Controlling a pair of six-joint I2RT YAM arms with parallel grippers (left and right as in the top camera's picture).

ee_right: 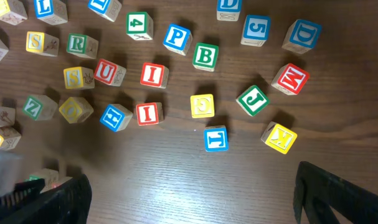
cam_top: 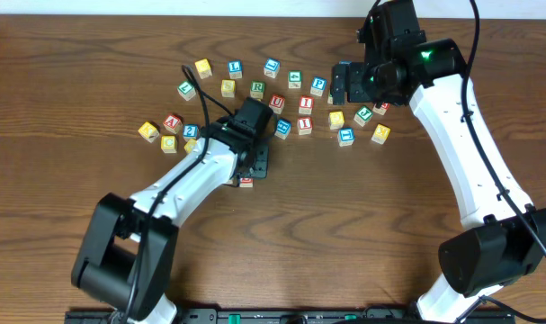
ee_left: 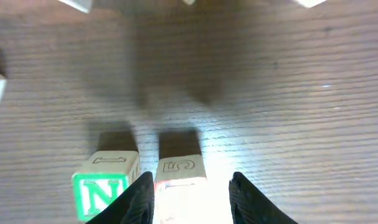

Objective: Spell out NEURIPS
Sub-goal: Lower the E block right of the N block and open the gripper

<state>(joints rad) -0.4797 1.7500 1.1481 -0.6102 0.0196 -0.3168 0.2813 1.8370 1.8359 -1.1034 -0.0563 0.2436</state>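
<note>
Wooden cubes [cam_top: 304, 105] scattered mid-worktop [cam_top: 75, 54] overhead; L tool [cam_top: 252, 162] low at scatter's near edge.
L wrist: jaws apart, straddling red-edged cube [ee_left: 179, 180]; green N cube [ee_left: 101, 190] just beside it.
R wrist: R tool [ee_right: 192, 177] spread wide, empty; U [ee_right: 106, 71], I [ee_right: 152, 74], P [ee_right: 175, 35] cubes ahead.

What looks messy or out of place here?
Nothing broken or spilled. The letter cubes lie scattered and twisted, like the yellow K cube and green J cube. Only the N cube sits aligned beside a second cube between the fingers of the left gripper.
</note>
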